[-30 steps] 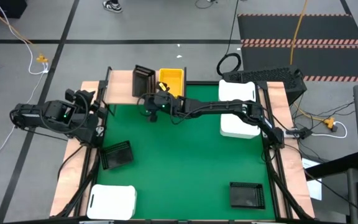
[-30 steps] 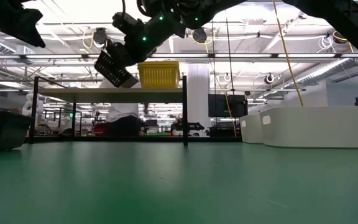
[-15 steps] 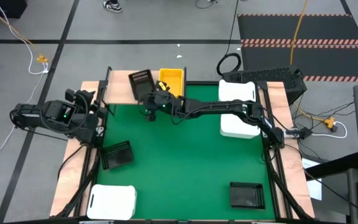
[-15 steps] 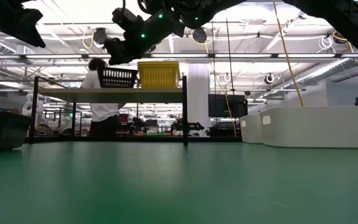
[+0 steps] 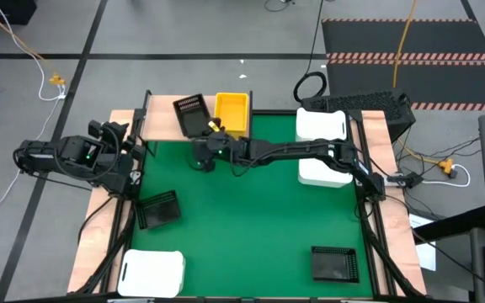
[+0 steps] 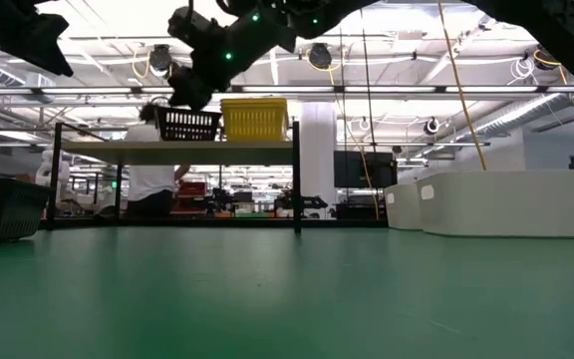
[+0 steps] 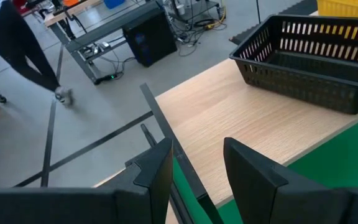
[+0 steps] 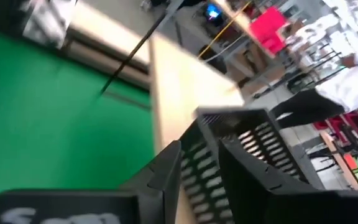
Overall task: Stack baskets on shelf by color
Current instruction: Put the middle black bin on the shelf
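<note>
Behind the green mat (image 5: 242, 202), the shelf (image 5: 162, 118) is now carrying the black basket (image 5: 194, 114), tilted a second ago, beside the yellow basket (image 5: 231, 112). We are drawing our right gripper (image 5: 204, 151) away, fingers released; our left gripper (image 7: 194, 180) is waiting, parted.

A large robotics lab or industrial workshop is shown: a grey concrete floor (image 5: 226, 34) marked with black tape lines, ceiling trusses (image 6: 387, 95) hung with lights, distant workbenches (image 7: 104, 25), trailing cables (image 5: 23, 46), and a hazard-striped mat (image 5: 411, 38).
</note>
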`<act>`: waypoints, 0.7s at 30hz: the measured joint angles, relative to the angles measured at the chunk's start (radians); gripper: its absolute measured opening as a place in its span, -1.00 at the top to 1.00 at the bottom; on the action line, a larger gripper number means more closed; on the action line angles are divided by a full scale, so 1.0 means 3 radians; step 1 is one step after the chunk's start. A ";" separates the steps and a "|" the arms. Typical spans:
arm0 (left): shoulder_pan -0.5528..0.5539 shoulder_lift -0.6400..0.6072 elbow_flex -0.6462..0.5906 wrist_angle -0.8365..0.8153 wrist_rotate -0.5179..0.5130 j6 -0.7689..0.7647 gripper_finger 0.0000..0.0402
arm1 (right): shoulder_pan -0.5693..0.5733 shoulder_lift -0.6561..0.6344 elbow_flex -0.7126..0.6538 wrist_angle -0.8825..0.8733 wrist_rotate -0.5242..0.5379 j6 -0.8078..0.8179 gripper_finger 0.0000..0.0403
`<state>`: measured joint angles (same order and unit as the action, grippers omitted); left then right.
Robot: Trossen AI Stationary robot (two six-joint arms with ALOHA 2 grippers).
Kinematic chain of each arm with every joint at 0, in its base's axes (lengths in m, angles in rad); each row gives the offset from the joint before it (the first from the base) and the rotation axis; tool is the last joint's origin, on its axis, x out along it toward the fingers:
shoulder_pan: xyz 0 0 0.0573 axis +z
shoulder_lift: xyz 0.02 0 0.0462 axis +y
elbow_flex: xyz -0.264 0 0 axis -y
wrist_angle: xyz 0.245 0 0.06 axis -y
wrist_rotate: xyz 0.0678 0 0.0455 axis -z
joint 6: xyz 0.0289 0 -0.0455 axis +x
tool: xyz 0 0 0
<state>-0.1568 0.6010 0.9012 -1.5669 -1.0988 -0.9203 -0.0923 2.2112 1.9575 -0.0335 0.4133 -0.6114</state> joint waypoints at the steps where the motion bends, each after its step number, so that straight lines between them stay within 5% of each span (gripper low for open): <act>1: 0.0000 0.0000 0.0000 0.0000 0.0000 0.0000 0.28 | 0.0006 0.0000 -0.0002 -0.0064 -0.0012 -0.0005 0.52; 11: -0.0001 0.0001 0.0000 0.0000 0.0000 0.0000 0.28 | -0.0063 -0.0005 -0.0389 0.0575 -0.0519 -0.0348 0.62; 21: -0.0001 0.0013 0.0000 0.0040 0.0004 0.0006 0.28 | -0.0017 -0.0031 -0.0551 0.1249 -0.0372 -0.0874 0.65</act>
<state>-0.1571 0.6050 0.9012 -1.5550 -1.0976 -0.9185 -0.0975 2.2019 1.7922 0.3413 0.3016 -0.8737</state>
